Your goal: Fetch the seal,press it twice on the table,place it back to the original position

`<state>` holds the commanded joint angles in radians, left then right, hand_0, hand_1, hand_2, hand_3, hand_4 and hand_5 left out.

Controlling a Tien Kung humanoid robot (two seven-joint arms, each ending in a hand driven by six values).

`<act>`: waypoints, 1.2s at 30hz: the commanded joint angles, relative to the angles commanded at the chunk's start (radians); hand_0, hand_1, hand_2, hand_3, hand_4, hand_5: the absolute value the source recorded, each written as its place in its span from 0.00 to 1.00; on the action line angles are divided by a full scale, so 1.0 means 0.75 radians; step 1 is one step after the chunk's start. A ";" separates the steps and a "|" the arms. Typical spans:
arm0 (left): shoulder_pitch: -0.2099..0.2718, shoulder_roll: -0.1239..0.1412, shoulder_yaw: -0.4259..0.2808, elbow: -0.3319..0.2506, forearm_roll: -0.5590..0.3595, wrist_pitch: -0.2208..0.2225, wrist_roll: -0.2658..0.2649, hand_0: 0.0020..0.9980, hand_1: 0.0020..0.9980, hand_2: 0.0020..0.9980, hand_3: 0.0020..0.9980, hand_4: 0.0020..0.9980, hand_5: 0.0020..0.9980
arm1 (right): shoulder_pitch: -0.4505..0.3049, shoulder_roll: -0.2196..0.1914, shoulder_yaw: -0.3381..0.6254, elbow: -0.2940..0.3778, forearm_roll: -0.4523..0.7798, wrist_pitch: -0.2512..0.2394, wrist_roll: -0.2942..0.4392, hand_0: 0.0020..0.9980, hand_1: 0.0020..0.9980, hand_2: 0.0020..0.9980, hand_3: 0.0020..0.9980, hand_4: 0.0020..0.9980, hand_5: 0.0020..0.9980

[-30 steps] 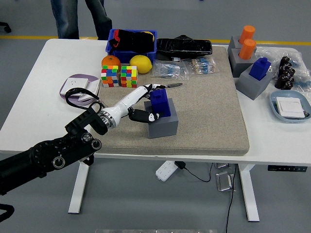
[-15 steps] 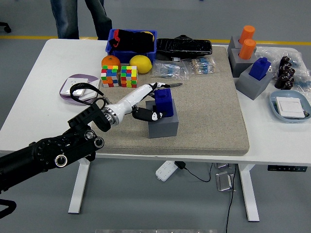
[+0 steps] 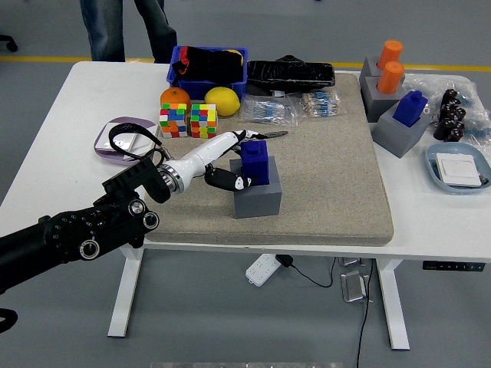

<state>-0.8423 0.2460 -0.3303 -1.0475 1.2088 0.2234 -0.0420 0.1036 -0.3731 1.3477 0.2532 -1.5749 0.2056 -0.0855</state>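
A blue seal (image 3: 255,162) stands upright on a grey block (image 3: 258,198) in the middle of the grey mat (image 3: 330,176). My left hand (image 3: 232,161) reaches in from the lower left and closes on the seal's left side, with the white fingers (image 3: 230,141) over its top edge and the thumb at its lower left. The seal still rests on the block. My right arm is out of view.
Two colour cubes (image 3: 189,120), an orange (image 3: 175,96), a lemon (image 3: 222,100) and a blue bin (image 3: 207,65) lie behind my hand. Grey blocks with orange seals (image 3: 390,65) and another blue seal (image 3: 411,108) stand at the right. A person's legs (image 3: 123,27) show beyond the table.
My left arm has barely moved, and the hand stays at the seal. The seal has shifted only a little on its block.
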 joint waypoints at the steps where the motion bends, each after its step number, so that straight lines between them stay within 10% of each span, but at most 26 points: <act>1: -0.003 0.002 0.001 -0.001 0.002 -0.002 0.002 0.89 0.44 0.34 0.90 0.52 0.00 | 0.000 0.000 0.000 0.000 0.000 0.000 0.000 0.80 0.71 0.71 0.66 0.78 0.56; 32: -0.005 -0.014 0.021 0.023 -0.058 -0.046 0.034 0.89 0.45 0.35 0.90 0.51 0.00 | 0.003 0.002 0.004 0.001 -0.002 0.000 0.001 0.80 0.71 0.71 0.67 0.78 0.56; 33: -0.005 -0.015 0.022 0.024 -0.061 -0.047 0.033 0.92 0.78 0.63 0.91 0.65 0.00 | 0.003 0.002 0.005 0.001 -0.002 0.000 0.001 0.80 0.71 0.71 0.67 0.78 0.56; 36: -0.006 -0.015 0.020 0.027 -0.069 -0.049 0.029 0.92 0.78 0.63 0.91 0.65 0.00 | 0.003 0.002 0.007 0.001 -0.003 0.000 0.001 0.80 0.71 0.71 0.67 0.78 0.56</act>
<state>-0.8464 0.2345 -0.3152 -1.0276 1.1572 0.1867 -0.0203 0.1056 -0.3719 1.3527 0.2537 -1.5773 0.2053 -0.0848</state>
